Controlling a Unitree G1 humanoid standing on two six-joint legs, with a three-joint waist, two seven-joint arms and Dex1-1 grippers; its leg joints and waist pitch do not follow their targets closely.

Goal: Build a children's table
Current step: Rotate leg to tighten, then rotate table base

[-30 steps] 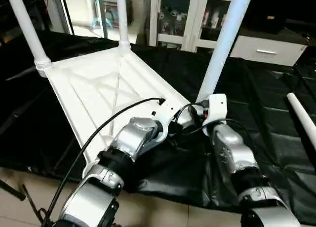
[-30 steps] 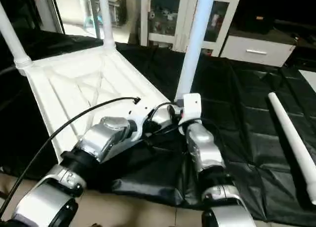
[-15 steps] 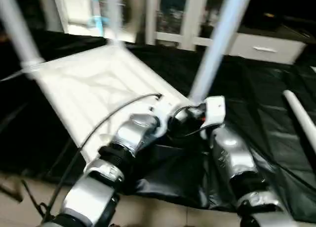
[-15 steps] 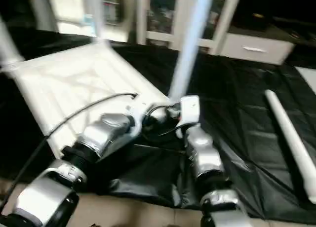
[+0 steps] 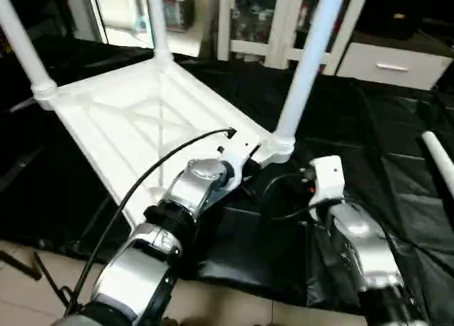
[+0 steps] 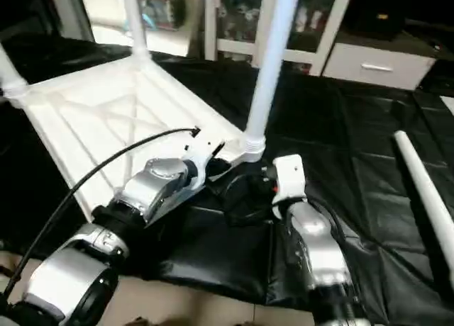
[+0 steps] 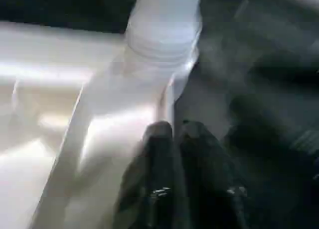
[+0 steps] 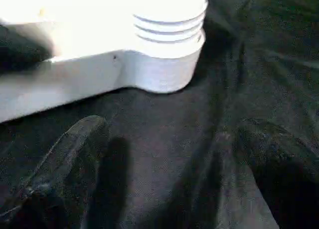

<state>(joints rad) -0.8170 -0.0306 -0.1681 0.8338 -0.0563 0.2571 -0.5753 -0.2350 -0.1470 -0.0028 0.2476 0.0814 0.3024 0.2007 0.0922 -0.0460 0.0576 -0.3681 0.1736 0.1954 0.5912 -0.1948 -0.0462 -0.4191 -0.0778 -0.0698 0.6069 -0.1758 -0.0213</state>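
The children's table lies upside down on black cloth, its white ribbed underside (image 5: 135, 120) facing up. Three white legs stand in its corner sockets: one at the far left (image 5: 25, 46), one at the back (image 5: 157, 21) and one at the near right (image 5: 306, 64). A further loose leg (image 5: 440, 163) lies on the cloth at the right. My left gripper (image 7: 174, 134) is shut on the top's rim just below the near-right socket (image 7: 164, 40). My right gripper (image 8: 174, 159) is open with nothing between its fingers, a short way back from that socket (image 8: 169, 50).
Black cloth (image 5: 369, 127) covers the work area and ends near me at a tiled floor (image 5: 42, 269). White cabinets with glass doors (image 5: 262, 21) and a white drawer unit (image 5: 386, 64) stand behind. A black cable (image 5: 142, 184) loops over my left forearm.
My right gripper has opened, let go of the near-right leg's base and drawn back toward me. The left gripper stays at the rim. The camera has also shifted.
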